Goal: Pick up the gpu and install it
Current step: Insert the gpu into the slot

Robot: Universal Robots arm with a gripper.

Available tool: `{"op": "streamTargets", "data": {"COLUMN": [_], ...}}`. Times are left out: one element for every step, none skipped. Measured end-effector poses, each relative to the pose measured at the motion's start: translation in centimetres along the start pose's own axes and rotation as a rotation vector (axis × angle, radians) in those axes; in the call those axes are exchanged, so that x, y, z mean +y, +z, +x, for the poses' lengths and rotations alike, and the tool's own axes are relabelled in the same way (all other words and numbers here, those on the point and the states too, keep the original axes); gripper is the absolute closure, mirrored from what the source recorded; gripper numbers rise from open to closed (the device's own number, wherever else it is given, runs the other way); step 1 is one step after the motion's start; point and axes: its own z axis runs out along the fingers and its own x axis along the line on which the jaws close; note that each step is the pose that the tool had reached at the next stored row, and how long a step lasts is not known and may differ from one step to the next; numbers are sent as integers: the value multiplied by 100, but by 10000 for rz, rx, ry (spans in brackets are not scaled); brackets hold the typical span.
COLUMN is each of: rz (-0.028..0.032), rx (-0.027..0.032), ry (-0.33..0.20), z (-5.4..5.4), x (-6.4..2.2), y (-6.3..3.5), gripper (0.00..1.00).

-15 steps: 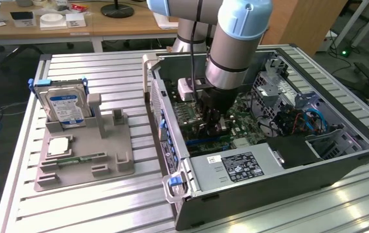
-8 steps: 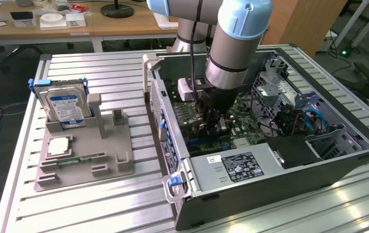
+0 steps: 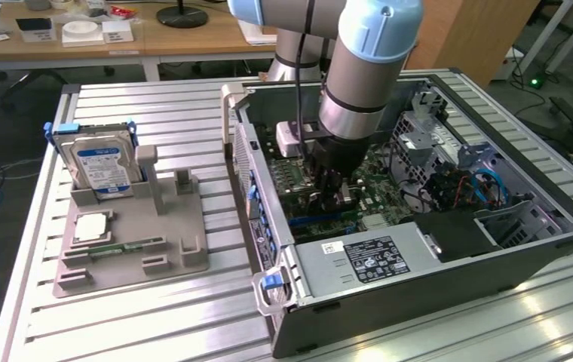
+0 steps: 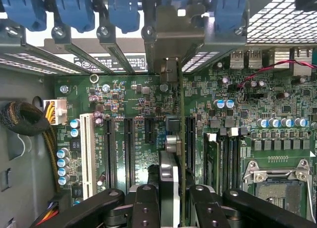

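Note:
The gpu (image 4: 170,174) is seen edge-on in the wrist view, a thin dark card standing upright between my fingers. Its silvery bracket (image 4: 173,34) reaches the rear slot openings of the computer case (image 3: 418,290). My gripper (image 4: 173,200) is shut on the card's upper edge, one finger (image 4: 145,200) on each side. The card hangs just over the motherboard (image 4: 129,96), in line with a black expansion slot (image 4: 190,143). In the exterior view my gripper (image 3: 329,202) is low inside the open case, and its body hides the card.
Blue slot latches (image 4: 74,10) line the case's rear wall. A white slot (image 4: 87,153), memory sticks (image 4: 213,161) and the processor socket (image 4: 280,188) flank the card. Outside the case, a grey holder (image 3: 130,249) carries a hard drive (image 3: 100,166) and a green memory stick (image 3: 115,247).

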Motion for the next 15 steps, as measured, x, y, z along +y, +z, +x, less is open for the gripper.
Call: {"op": "streamTargets", "data": {"rz": [0, 1, 1, 1, 0, 0, 0, -1, 0, 0, 0, 0, 7, 3, 1], "rx": [-1, -1, -2, -2, -2, 0, 0, 0, 0, -2, -1, -1, -13, -7, -2], "ry": [0, 1, 0, 0, 0, 0, 0, 0, 0, 0, 0, 0, 0, 0, 0], "z": [0, 0, 0, 0, 0, 0, 0, 0, 0, 0, 0, 1, -1, 0, 1], "x": [0, 0, 0, 0, 0, 0, 0, 0, 0, 0, 0, 0, -1, -1, 0], "y": [1, 2, 4, 6, 8, 9, 10, 12, 14, 16, 19, 21, 30, 31, 32], "gripper": [72, 72, 72, 72, 72, 72, 72, 72, 72, 72, 72, 72, 72, 72, 72]}}
